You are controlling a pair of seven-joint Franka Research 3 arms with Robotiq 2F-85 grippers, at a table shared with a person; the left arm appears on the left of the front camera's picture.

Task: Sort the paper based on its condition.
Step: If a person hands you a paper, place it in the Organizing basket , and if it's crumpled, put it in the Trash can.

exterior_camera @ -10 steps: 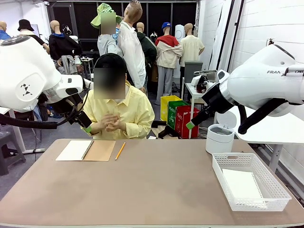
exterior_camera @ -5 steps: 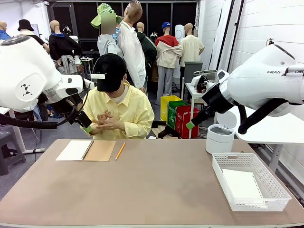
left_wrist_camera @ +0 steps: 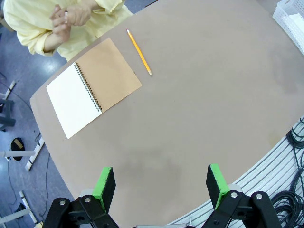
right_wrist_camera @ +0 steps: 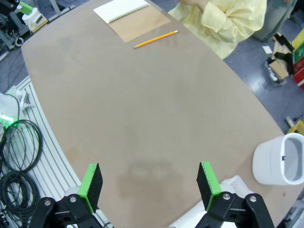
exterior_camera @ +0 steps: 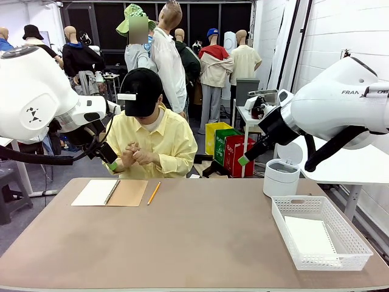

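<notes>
One sheet of white paper [exterior_camera: 309,236] lies flat inside the white mesh basket [exterior_camera: 332,263] at the table's right. Across the table the person's hands [exterior_camera: 137,156] are pressed together at chest height; I cannot tell if they hold any paper. My left gripper [exterior_camera: 109,159] hangs high at the left, above the table's far left edge. In its wrist view the left gripper [left_wrist_camera: 161,183] is open with nothing between its green pads. My right gripper [exterior_camera: 248,157] hangs high at the right, and in its wrist view the right gripper [right_wrist_camera: 149,183] is open and empty too.
A spiral notebook [exterior_camera: 109,192] lies open at the far left with a yellow pencil [exterior_camera: 154,193] beside it. A white round bin [exterior_camera: 281,177] stands at the far right behind the basket. The brown tabletop [exterior_camera: 194,237] spreads bare between them.
The person's hands have shifted slightly against each other. Neither arm has moved.
</notes>
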